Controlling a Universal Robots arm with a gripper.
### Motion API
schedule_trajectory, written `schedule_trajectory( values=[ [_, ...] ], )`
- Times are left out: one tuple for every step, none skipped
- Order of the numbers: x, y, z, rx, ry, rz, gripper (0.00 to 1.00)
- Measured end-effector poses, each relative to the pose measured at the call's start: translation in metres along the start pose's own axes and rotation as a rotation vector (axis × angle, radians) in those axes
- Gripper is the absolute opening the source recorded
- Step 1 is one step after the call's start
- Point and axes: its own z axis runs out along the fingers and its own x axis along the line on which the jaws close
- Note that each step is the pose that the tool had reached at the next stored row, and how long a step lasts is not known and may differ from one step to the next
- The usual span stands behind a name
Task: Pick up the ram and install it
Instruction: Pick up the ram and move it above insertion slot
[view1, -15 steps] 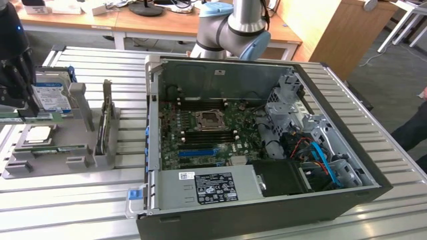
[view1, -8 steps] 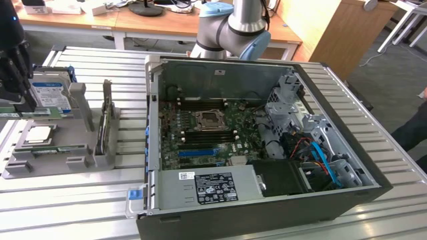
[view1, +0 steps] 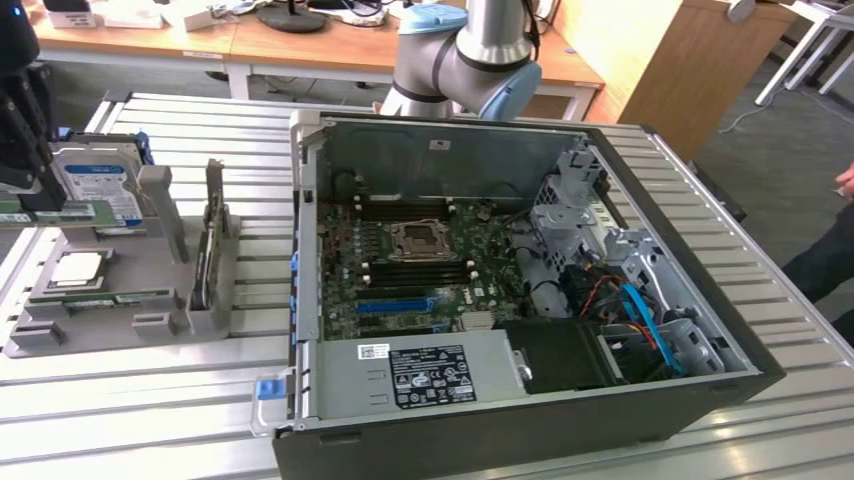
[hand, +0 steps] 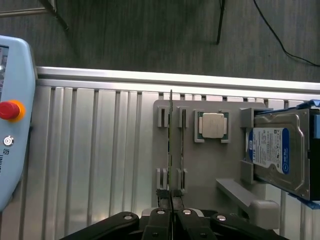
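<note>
In the exterior view the dark gripper (view1: 27, 198) hangs at the far left above the grey parts holder (view1: 120, 325). A green ram (view1: 64, 212) with a white label sticks out from under it, lifted above the holder. In the wrist view the ram (hand: 171, 145) shows edge-on as a thin line running up from the gripper (hand: 171, 214), whose fingers are shut on it. A second green stick (hand: 182, 135) lies in the holder's neighbouring slot. The open computer case (view1: 521, 430) lies to the exterior view's right, and its motherboard (view1: 400, 290) has black memory slots (view1: 407, 212) beside the processor socket (view1: 416, 240).
The holder also carries a silver processor chip (view1: 80, 267), a hard drive (view1: 100, 180) and an upright dark expansion card (view1: 210, 245). A teach pendant (hand: 12, 115) lies on the slatted aluminium table (view1: 120, 420). A person's hand (view1: 843, 182) is at the exterior view's right edge.
</note>
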Motion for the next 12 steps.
schedule_trajectory(
  values=[
    [0.000,0.0001,-0.0019,0.0001,-0.0001,0.000,0.12],
    [0.000,0.0002,-0.0038,0.0000,0.0000,0.000,0.12],
    [0.000,0.0003,-0.0056,0.0000,0.0000,0.000,0.12],
    [0.000,0.0003,-0.0074,0.0000,0.0000,0.000,0.12],
    [0.000,0.0004,-0.0092,0.0000,0.0000,0.000,0.12],
    [0.000,0.0005,-0.0108,0.0000,0.0001,0.000,0.12],
    [0.000,0.0006,-0.0125,0.0000,0.0000,0.000,0.12],
    [0.000,0.0006,-0.0140,0.0001,0.0000,0.000,0.12],
    [0.000,0.0007,-0.0155,0.0001,0.0000,0.000,0.12],
    [0.000,0.0008,-0.0170,0.0001,0.0000,0.000,0.12],
    [0.000,0.0008,-0.0184,0.0000,0.0000,0.000,0.12],
    [0.000,0.0009,-0.0198,0.0000,0.0000,0.000,0.12]
  ],
)
